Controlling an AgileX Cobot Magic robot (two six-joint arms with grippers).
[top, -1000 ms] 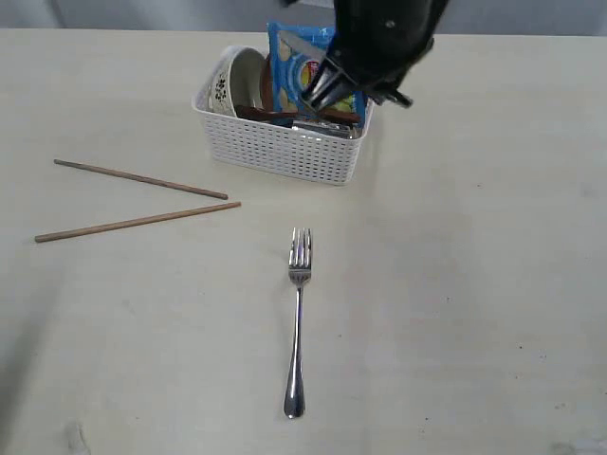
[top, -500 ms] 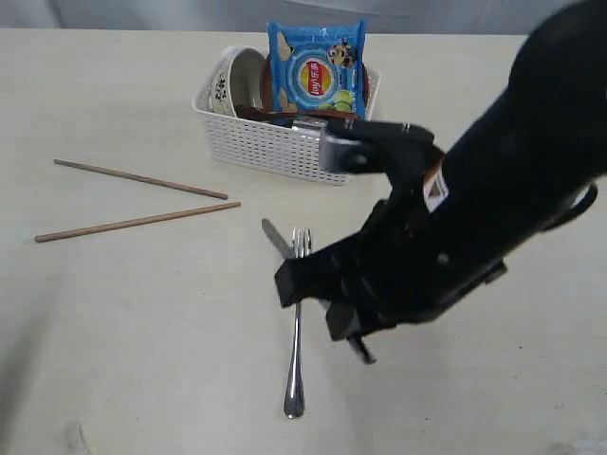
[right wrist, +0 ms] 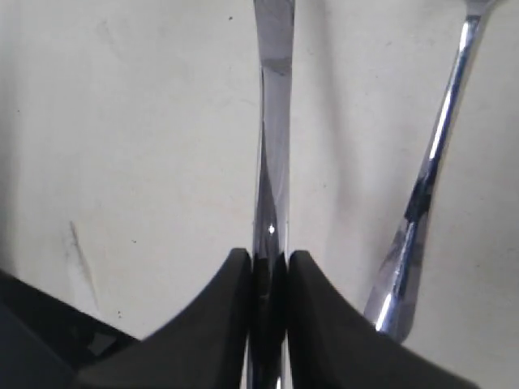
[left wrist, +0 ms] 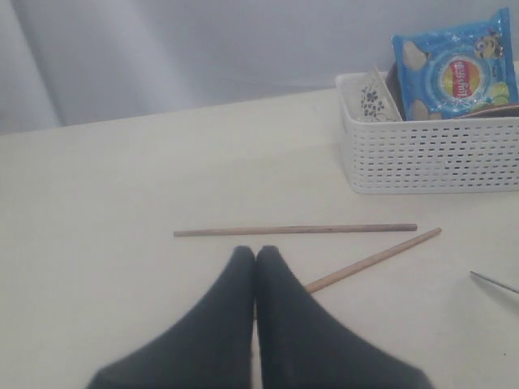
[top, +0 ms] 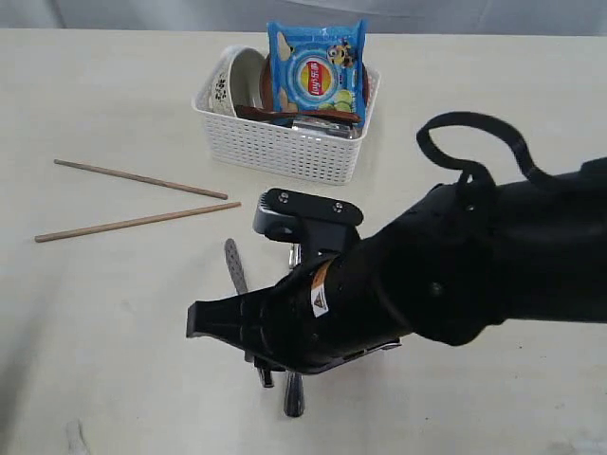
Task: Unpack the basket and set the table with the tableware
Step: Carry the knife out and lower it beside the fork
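Exterior view: the knife (top: 232, 265) is held low beside the fork (top: 295, 406) (probably for parallel placement), well apart from the basket (top: 285, 152); both are largely hidden by the right arm (top: 455, 275). Left wrist view: the left gripper (left wrist: 255, 253) is shut, empty, near the chopsticks (left wrist: 293, 231). Right wrist view: the right gripper (right wrist: 269, 258) is clamped on the knife handle; contact with the table (right wrist: 122, 121) cannot be determined.

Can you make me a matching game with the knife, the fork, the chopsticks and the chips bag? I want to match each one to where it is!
Things:
1. knife
2. fork
3. chopsticks
4. chips bag

Where or how:
A. blue, standing in the basket
B. pinched in the right gripper
C. wooden, lying on the table
D. steel, lying loose on the table

Pairs: 1-B, 2-D, 3-C, 4-A
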